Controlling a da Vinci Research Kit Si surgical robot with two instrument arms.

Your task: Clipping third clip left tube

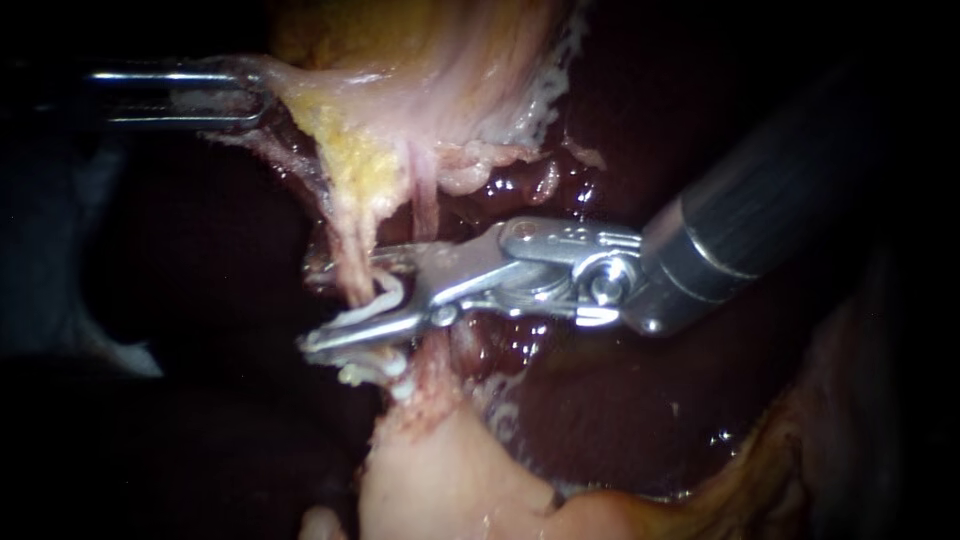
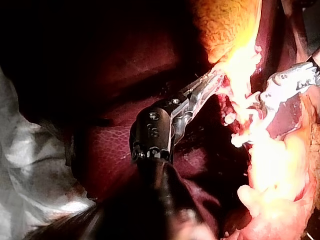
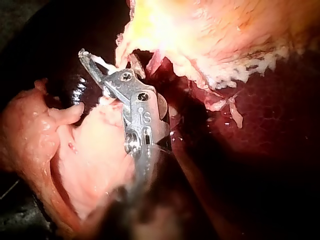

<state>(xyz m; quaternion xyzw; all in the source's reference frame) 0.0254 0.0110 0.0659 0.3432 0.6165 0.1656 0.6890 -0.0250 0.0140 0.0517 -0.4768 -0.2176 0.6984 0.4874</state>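
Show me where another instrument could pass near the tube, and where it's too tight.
Free: the liver below the shaft of the right instrument, and the dark gap left of the tube, under the left instrument. Crowded: at the tube, where the right jaws hold a loaded clip just above the seated clips.

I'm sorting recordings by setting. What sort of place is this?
Likely a surgical practice or test bench: the left instrument grips pale tissue, the right instrument holds a white clip at a tube, over a bare liver, and a crumpled white sheet lies beside it.
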